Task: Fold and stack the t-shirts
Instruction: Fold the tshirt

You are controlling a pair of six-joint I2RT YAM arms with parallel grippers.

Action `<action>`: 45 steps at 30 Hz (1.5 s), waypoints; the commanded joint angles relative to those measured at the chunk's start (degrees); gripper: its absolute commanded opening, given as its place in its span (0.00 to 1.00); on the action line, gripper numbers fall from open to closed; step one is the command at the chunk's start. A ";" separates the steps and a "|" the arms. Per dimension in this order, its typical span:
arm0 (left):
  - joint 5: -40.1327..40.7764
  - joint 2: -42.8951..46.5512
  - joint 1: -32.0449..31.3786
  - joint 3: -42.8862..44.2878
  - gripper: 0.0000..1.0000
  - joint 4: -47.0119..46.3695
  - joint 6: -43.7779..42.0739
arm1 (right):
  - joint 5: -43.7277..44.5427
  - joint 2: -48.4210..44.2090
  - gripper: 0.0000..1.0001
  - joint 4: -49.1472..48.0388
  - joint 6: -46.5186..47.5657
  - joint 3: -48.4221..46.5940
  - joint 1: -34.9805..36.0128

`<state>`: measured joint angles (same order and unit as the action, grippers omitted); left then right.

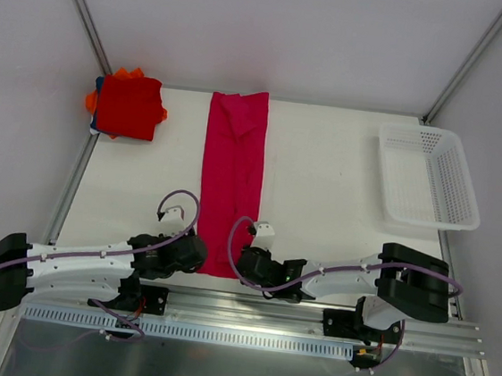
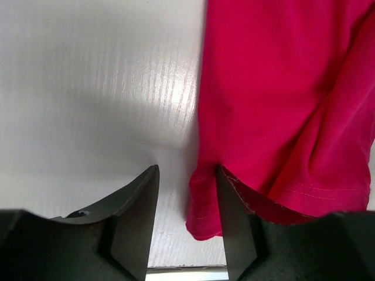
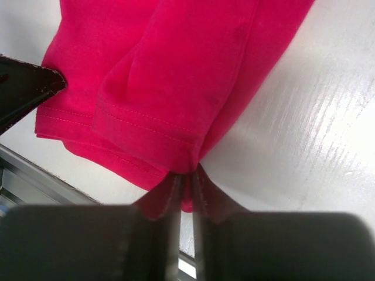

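A crimson-pink t-shirt (image 1: 231, 172) lies folded into a long strip down the middle of the table. My left gripper (image 1: 196, 252) is open at the strip's near left corner; in the left wrist view (image 2: 187, 202) the hem corner (image 2: 205, 216) sits between its fingers. My right gripper (image 1: 245, 261) is shut on the near right corner of the hem (image 3: 186, 175), pinching the cloth (image 3: 176, 88). A stack of folded t-shirts (image 1: 128, 106), bright red on top with orange and blue edges, sits at the far left corner.
A white perforated basket (image 1: 429, 175) stands at the far right of the table. The table's near edge and a metal rail (image 1: 255, 319) run just below both grippers. Frame posts rise at the back corners.
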<state>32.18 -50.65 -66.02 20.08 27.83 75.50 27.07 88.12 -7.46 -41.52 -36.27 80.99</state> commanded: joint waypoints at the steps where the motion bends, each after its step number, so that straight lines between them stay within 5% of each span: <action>1: 0.51 -1.11 -0.34 -0.56 0.42 -0.85 0.61 | -1.76 2.85 0.07 6.06 -0.76 0.68 0.22; 2: 0.51 -1.55 -0.34 -0.56 0.34 -1.20 0.70 | -1.84 2.94 0.00 6.23 -0.85 0.59 0.22; 5: 1.12 -3.13 -0.34 -0.21 0.07 -1.64 1.05 | -1.93 3.29 0.00 6.76 -0.93 0.24 0.22; 7: 1.48 -4.27 -0.34 0.57 0.00 -1.82 1.05 | -1.93 3.47 0.01 7.11 -1.11 0.06 0.31; 14: -1.94 -8.15 -0.69 3.39 0.00 -2.52 -0.53 | -2.03 1.27 0.01 11.67 -2.60 -0.81 1.53; 27: -8.01 2.13 -5.52 3.04 0.00 -2.44 -1.50 | 7.12 1.00 0.01 45.94 -11.22 -19.53 12.44; 37: -8.02 9.95 -5.79 8.31 0.00 -0.77 -6.94 | 12.65 -2.42 0.00 51.67 -10.52 -23.40 10.77; 45: 0.77 9.97 -5.61 14.63 0.00 0.20 -14.06 | 12.22 -2.95 0.00 51.67 -3.40 -27.35 4.80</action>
<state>27.49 -39.46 -71.31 30.46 26.92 66.30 37.50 86.72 42.09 -48.58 -60.07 87.50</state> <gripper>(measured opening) 0.008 0.028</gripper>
